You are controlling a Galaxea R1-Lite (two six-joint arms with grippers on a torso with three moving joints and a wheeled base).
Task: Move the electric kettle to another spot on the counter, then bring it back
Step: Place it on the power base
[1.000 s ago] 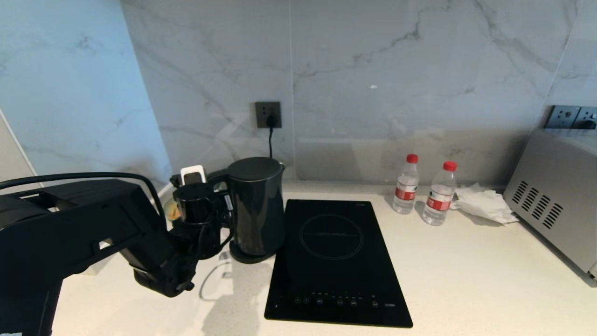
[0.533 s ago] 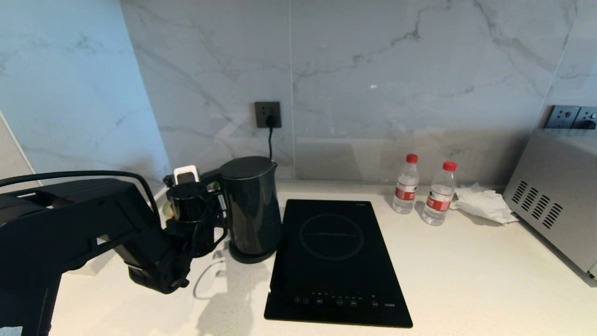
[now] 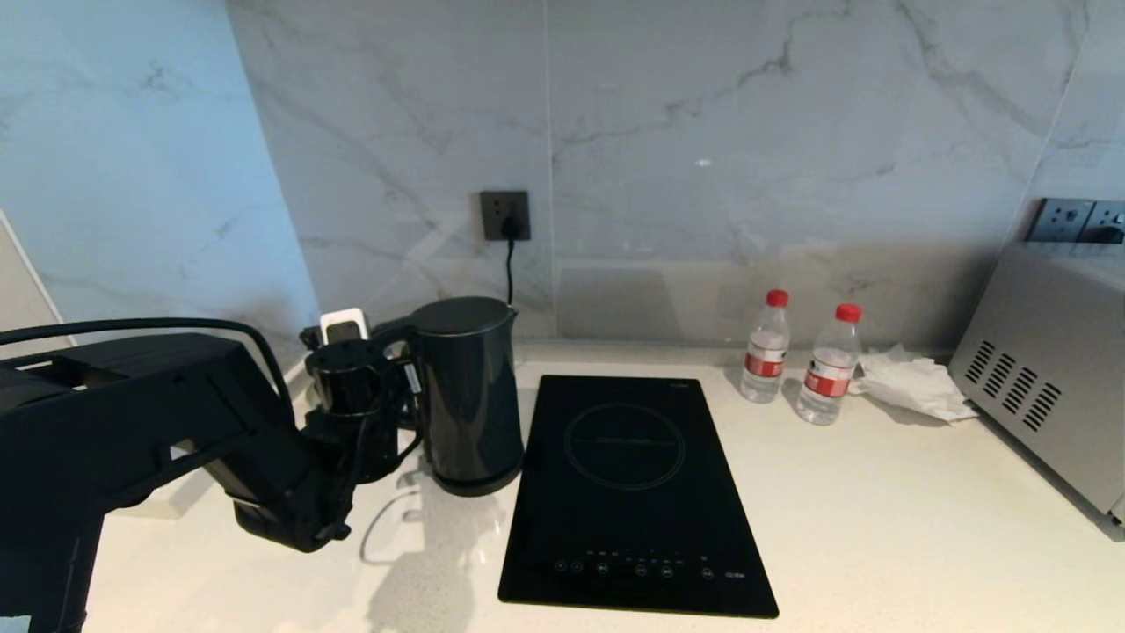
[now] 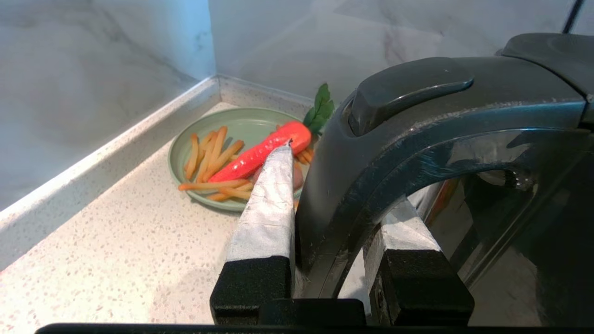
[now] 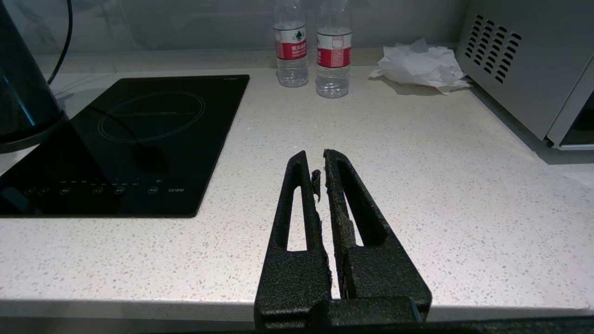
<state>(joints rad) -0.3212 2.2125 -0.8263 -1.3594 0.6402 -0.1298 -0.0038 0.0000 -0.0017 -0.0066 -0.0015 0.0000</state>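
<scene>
Carried leftward over the last second, the electric kettle now stands squarely over its round base, its handle pinched between the fingers of the left gripper. Beyond that claw lies a green plate of carrots in the counter corner, so I judge this the return leg, with only setting down and letting go remaining; the right gripper rests closed and empty, well off to the other side

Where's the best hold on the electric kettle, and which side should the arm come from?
Grip the electric kettle by its loop handle, coming from its left, away from the induction hob. The handle juts out that way with an open gap for a finger; the left gripper is clamped there.
</scene>
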